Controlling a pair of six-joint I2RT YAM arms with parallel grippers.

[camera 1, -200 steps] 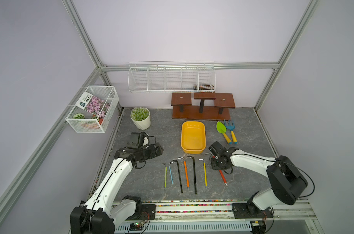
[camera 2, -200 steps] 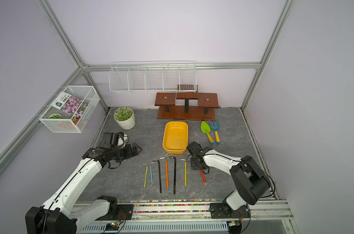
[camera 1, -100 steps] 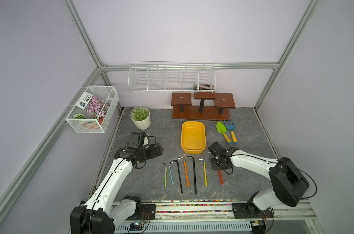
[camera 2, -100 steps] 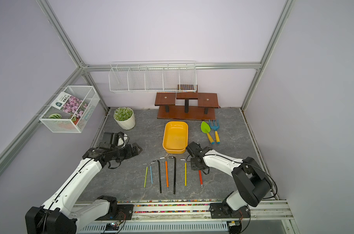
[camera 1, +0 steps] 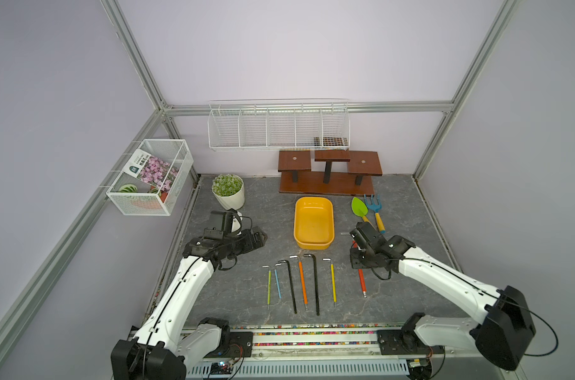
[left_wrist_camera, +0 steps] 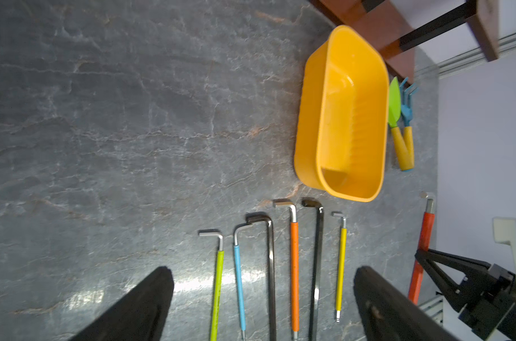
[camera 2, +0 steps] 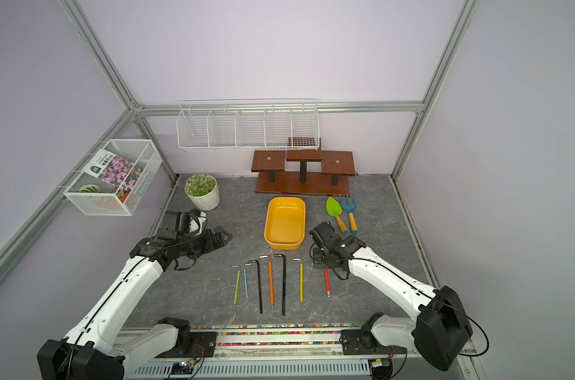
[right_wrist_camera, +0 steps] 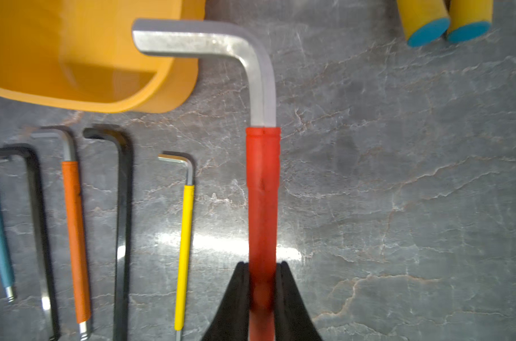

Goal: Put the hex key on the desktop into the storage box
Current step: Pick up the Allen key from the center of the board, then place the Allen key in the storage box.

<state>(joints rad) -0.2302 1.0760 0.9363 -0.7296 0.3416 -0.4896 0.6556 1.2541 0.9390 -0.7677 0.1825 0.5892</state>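
My right gripper (right_wrist_camera: 262, 280) is shut on the red sleeve of a red hex key (right_wrist_camera: 262, 189). The key's silver bent end reaches toward the yellow storage box (right_wrist_camera: 177, 88). In both top views the red hex key (camera 1: 361, 279) (camera 2: 326, 279) sticks out from under the right gripper (camera 1: 358, 263) (camera 2: 322, 261), right of the storage box (camera 1: 313, 245) (camera 2: 284, 245). It looks raised off the desktop (camera 1: 266, 204). Several other hex keys (camera 1: 300, 279) lie in a row in front of the box. My left gripper (camera 1: 263, 237) (left_wrist_camera: 262, 270) hangs open and empty, left of the box.
A green trowel (camera 1: 358, 209) and a blue rake (camera 1: 374, 210) lie right of the box, close behind the right wrist. A brown wooden stand (camera 1: 327, 184) and a potted plant (camera 1: 228, 192) stand at the back. White wire baskets (camera 1: 277, 128) hang on the walls.
The right jaws have closed on the red hex key. The key has swung from slanted to in line with the row and shifted slightly toward the box. The left arm has risen slightly.
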